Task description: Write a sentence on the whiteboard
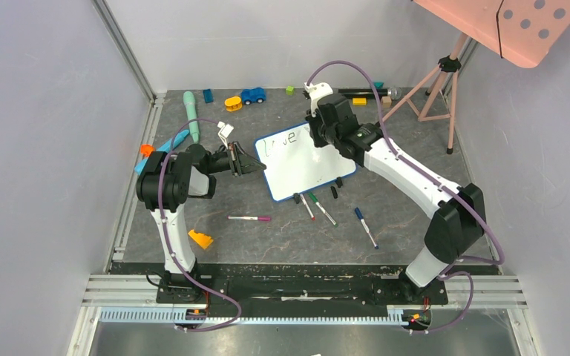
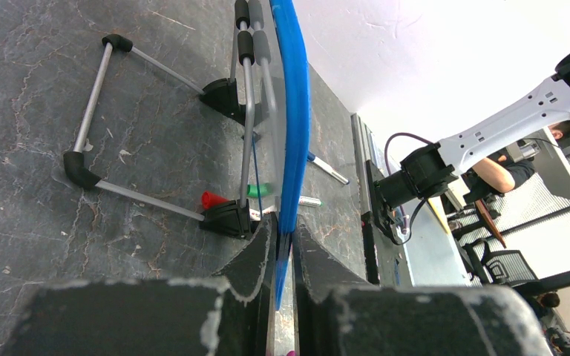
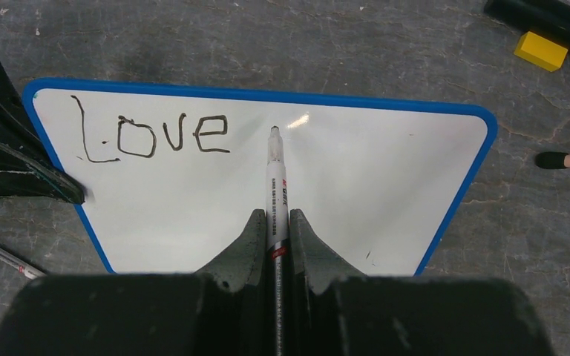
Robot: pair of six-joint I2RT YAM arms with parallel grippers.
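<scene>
The whiteboard (image 1: 308, 165), white with a thin blue frame, lies in the middle of the table. The word "Love" (image 3: 154, 136) is written in dark marker at its top left; it also shows in the top view (image 1: 280, 141). My left gripper (image 1: 254, 166) is shut on the board's left blue edge (image 2: 291, 148). My right gripper (image 3: 274, 219) is shut on a white marker (image 3: 275, 185) whose dark tip sits on or just above the board, right of the "e". In the top view the right gripper (image 1: 319, 136) is over the board's top edge.
Loose markers (image 1: 250, 219) (image 1: 323, 210) (image 1: 366, 227) lie in front of the board. An orange wedge (image 1: 200, 239) sits front left. Toys (image 1: 252, 95) and a teal tube (image 1: 191, 113) line the back. A pink tripod (image 1: 438, 81) stands back right. A yellow block (image 3: 540, 50) is near.
</scene>
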